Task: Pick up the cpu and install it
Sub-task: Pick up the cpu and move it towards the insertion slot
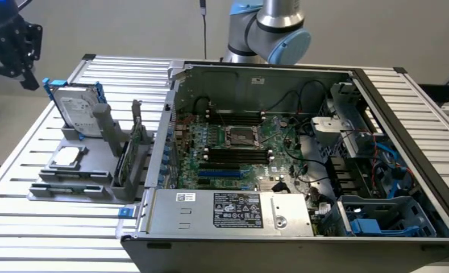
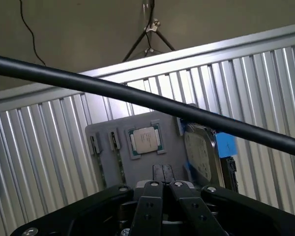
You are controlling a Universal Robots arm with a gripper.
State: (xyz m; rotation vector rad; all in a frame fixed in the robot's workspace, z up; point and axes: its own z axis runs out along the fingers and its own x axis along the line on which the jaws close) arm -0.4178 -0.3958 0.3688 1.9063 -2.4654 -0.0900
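One small square cpu [image 1: 67, 156], dull silver on top, is seen lying flat in a shallow recess of a grey holder [image 1: 92, 173] that is set on the slatted metal bench [image 1: 50, 233], toward the exterior view's left. On the same holder, just beside the cpu, a large silver hard drive [image 1: 79, 111] with a blue frame is stood upright. A green circuit card is stood on edge along the holder's side nearest the open computer case [image 1: 247, 85]. Inside the case a green motherboard [image 1: 209, 162] is laid flat, with its dark metal-framed socket [image 1: 238, 136] near the middle. The socket is well apart from the cpu, and the case wall is placed between them. The arm [image 1: 274, 28] is seen behind the case. In the wrist view the pincer [image 2: 165, 189] is shown with its two black fingers [image 2: 150, 206] brought fully together, and nothing is gripped between them. The cpu is seen ahead of the fingertips and well apart from them, down on the holder and untouched, with the hard drive just beside it. A thick black cable [image 2: 137, 98] is slung across between the wrist camera and the bench, and a tripod [image 2: 150, 29] is stood beyond the bench's far edge.
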